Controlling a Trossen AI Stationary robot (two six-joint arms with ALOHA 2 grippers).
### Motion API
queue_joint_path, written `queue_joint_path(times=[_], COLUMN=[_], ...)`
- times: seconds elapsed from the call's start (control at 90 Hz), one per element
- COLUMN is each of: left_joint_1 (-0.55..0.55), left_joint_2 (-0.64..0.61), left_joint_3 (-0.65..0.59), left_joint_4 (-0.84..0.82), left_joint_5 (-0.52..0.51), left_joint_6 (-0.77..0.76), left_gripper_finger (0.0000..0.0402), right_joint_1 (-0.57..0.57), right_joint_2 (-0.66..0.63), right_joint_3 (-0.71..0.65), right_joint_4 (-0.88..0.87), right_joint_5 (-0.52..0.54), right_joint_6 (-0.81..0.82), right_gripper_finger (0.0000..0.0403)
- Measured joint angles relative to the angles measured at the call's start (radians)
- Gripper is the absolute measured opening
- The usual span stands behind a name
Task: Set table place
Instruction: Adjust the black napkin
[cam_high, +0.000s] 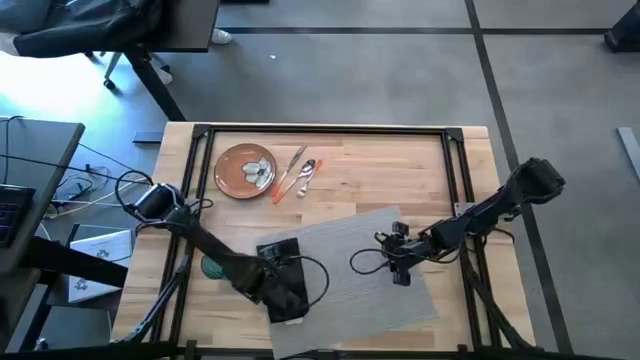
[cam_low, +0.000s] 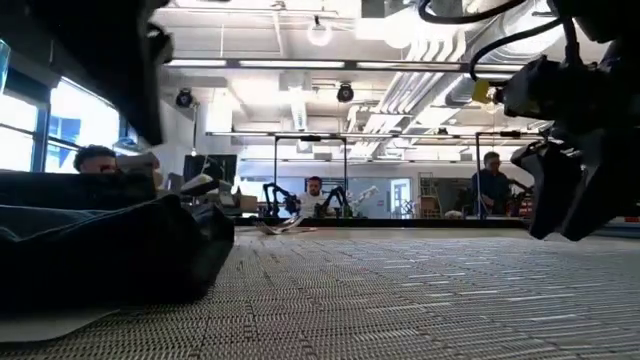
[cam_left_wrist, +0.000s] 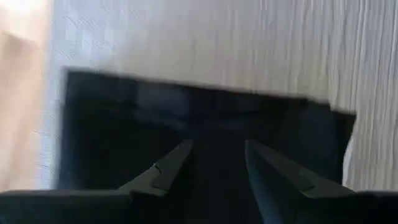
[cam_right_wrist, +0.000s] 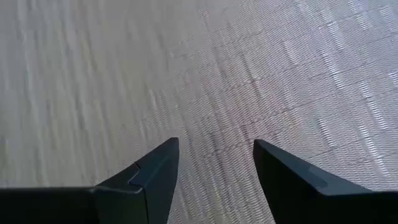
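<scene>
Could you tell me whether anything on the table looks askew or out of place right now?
Yes: the grey placemat lies rotated, its edges at an angle to the table edges. The plate and cutlery sit off it, at the far side.

My two arms are dark, almost black, built from slim jointed segments. Loose black cables loop beside each wrist. The left pincer (cam_left_wrist: 217, 168) and the right pincer (cam_right_wrist: 214, 165) each have two dark, flat, wedge-shaped fingers with angled tips.

Bright ceiling lamps (cam_low: 320, 35) glare white across the room behind my desk (cam_high: 400, 165). My left wrist view smears with motion blur; the near napkin (cam_low: 100, 250) sits dark, unfocused.
</scene>
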Motion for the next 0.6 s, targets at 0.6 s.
queue_joint_path(times=[0.6], left_joint_1=[-0.168], left_joint_2=[0.005], left_joint_3=[-0.171], left_joint_4=[0.377], left_joint_5=[0.166], left_joint_6=[-0.297], left_gripper_finger=[0.0131], right_joint_1=[-0.061], right_joint_2=[-0.006], right_joint_3=[0.004], right_joint_4=[-0.143], right_joint_5=[-0.053], right_joint_6=[-0.045], right_gripper_finger=[0.0192])
